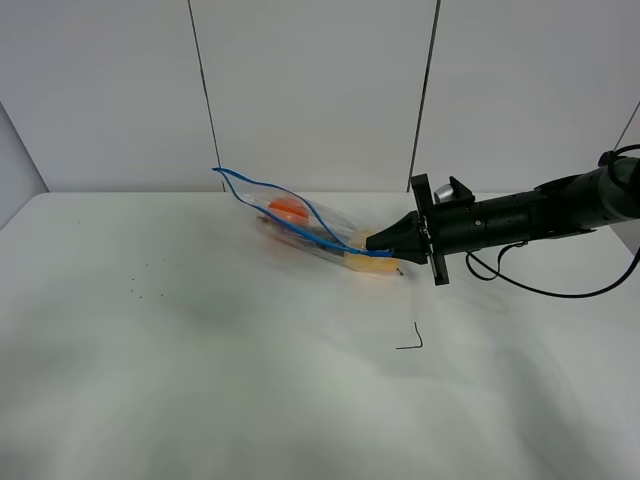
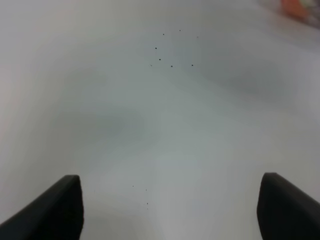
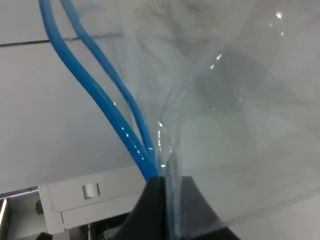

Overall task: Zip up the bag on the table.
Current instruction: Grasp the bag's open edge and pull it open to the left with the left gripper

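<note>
The bag point(image 1: 300, 222), clear crinkly plastic, lies at the back middle of the white table point(image 1: 200, 380), with its far left corner lifted. Through it show an orange fruit point(image 1: 288, 208) and a yellow piece point(image 1: 372, 264). Its blue zipper strip point(image 1: 262, 186) runs as two separate lines that meet at the right end. There my right gripper point(image 1: 378, 243) is shut on the strip; the right wrist view shows both blue lines point(image 3: 117, 117) running into the closed gripper point(image 3: 172, 190). My left gripper point(image 2: 170, 182) hangs open over bare table, far from the bag, holding nothing. It is out of the exterior high view.
A thin black corner mark point(image 1: 412, 340) is drawn on the table in front of the right arm. Small black specks point(image 1: 140, 285) dot the left side. A black cable point(image 1: 560, 292) hangs below the right arm. White wall panels stand behind the table.
</note>
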`<action>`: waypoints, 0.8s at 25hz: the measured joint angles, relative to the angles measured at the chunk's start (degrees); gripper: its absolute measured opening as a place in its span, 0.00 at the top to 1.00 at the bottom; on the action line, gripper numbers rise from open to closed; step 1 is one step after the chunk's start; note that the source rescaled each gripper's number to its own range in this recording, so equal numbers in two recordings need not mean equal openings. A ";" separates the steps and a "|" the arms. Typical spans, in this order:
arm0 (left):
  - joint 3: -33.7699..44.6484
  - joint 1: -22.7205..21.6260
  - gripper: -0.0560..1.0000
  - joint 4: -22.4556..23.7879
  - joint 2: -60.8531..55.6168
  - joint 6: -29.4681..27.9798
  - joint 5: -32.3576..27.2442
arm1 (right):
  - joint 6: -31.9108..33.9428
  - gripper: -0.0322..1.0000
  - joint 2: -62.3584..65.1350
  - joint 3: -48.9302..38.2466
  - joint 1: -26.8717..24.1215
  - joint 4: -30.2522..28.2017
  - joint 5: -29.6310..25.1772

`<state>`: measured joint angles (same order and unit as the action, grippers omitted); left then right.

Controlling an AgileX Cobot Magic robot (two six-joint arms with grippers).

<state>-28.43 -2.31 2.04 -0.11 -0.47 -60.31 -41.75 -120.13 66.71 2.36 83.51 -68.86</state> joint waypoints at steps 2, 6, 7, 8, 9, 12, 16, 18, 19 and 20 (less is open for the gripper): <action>-0.17 0.00 0.00 -0.30 -0.02 0.00 0.36 | 0.05 0.96 0.00 0.00 0.00 0.00 0.00; -5.16 0.00 0.00 -0.42 4.25 0.47 2.33 | 0.05 0.96 0.00 0.00 0.00 0.00 0.00; -7.51 0.00 0.00 -0.47 7.22 1.25 3.02 | 0.05 0.96 0.00 0.00 0.00 0.00 0.00; -10.16 0.00 0.00 -0.49 10.64 2.12 3.65 | 0.05 0.96 0.00 0.00 0.00 0.00 0.00; -12.95 0.00 0.00 -0.72 14.35 3.71 4.38 | 0.05 0.96 0.00 0.00 0.00 0.00 0.00; -21.17 0.00 0.00 -2.04 25.83 9.64 6.14 | 0.05 0.96 0.00 0.00 0.00 0.00 0.00; -31.03 0.00 0.00 -5.24 39.74 17.99 8.30 | 0.05 0.96 0.00 0.00 0.00 0.11 0.00; -35.49 0.00 0.00 -7.56 46.48 23.17 10.32 | 0.05 0.96 0.00 0.00 0.00 0.11 0.00; -36.82 0.00 0.00 -8.68 49.04 25.66 11.50 | 0.05 0.96 0.00 0.00 0.00 0.11 0.00; -38.14 0.00 0.00 -10.13 52.47 29.58 13.51 | 0.05 0.96 0.00 0.00 0.00 0.11 0.00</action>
<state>-66.57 -2.31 -8.09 52.36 29.10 -46.79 -41.70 -120.13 66.71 2.36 83.62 -68.86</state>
